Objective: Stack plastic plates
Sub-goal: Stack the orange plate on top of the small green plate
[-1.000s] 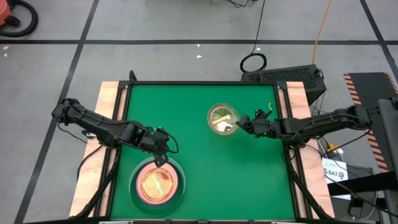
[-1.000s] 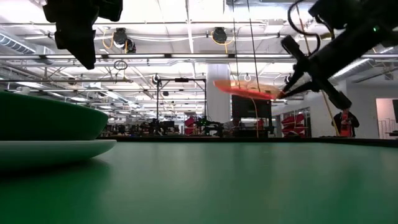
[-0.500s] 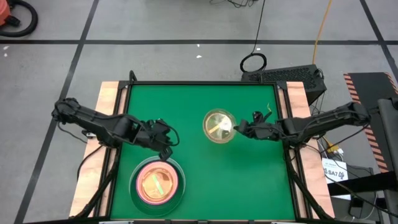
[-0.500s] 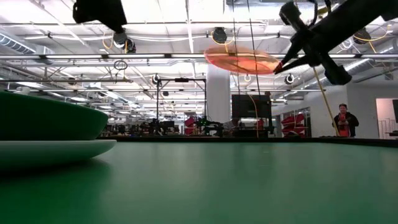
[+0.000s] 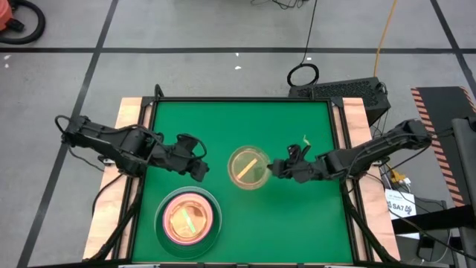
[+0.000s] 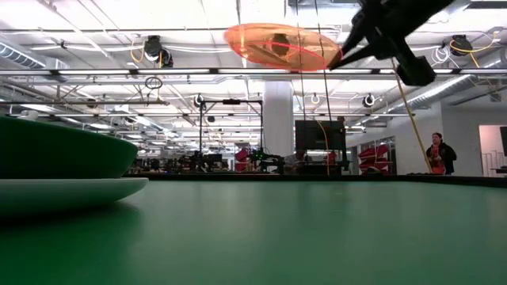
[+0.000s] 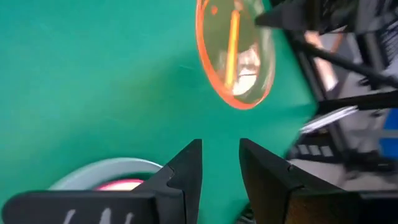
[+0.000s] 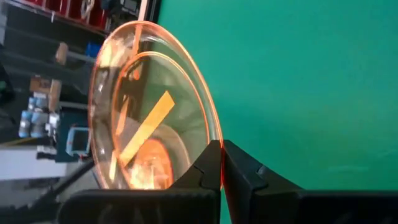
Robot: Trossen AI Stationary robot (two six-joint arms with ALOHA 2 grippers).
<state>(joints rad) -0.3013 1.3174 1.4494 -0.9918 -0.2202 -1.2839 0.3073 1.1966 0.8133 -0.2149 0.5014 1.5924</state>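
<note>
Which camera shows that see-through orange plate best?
The right wrist view: the orange plate fills it, pinched at its rim by the right gripper. High view shows it small over the table, low view edge-on, left wrist view distant.

Right gripper (image 5: 269, 168) reaching in from the right edge toward table centre, raised well above the surface, fingers (image 8: 208, 163) pinched on the rim of a translucent orange plate (image 5: 248, 167). Left gripper (image 5: 202, 170) hovering over the left half, fingers (image 7: 189, 169) slightly parted, holding nothing.
</note>
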